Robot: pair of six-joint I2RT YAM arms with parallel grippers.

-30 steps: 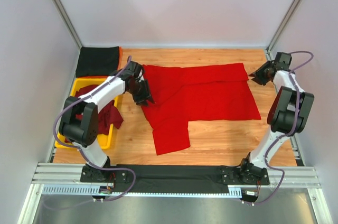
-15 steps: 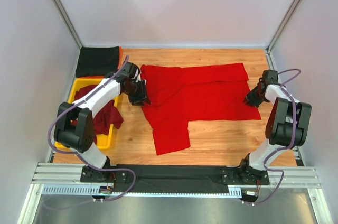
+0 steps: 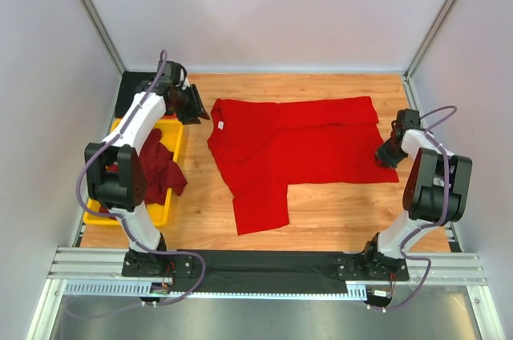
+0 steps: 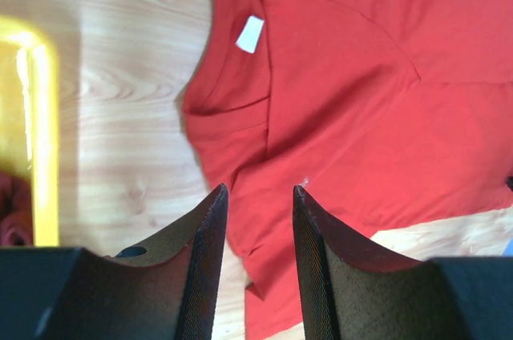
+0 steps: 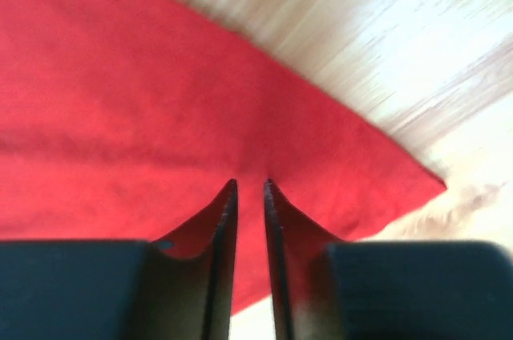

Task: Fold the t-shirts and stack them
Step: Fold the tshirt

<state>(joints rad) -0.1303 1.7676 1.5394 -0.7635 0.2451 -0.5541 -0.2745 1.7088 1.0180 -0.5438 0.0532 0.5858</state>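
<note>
A bright red t-shirt lies spread on the wooden table, its white neck label facing up and one part folded toward the front. Behind the shirt's left shoulder my left gripper hovers open and empty; in the left wrist view the left gripper has cloth, bare table and the edge of a yellow tray far below it. At the shirt's right hem, near the front corner, sits my right gripper. In its wrist view the right gripper has its jaws almost together, with red cloth lying flat beneath them.
Dark maroon t-shirts lie bunched in a yellow tray at the left edge. A folded black t-shirt lies in the back left corner. Grey walls enclose three sides of the table.
My left gripper drew back from the shirt's left side toward the back left corner, leaving the collar flat. The right gripper came down from the back right onto the right hem and narrowed.
</note>
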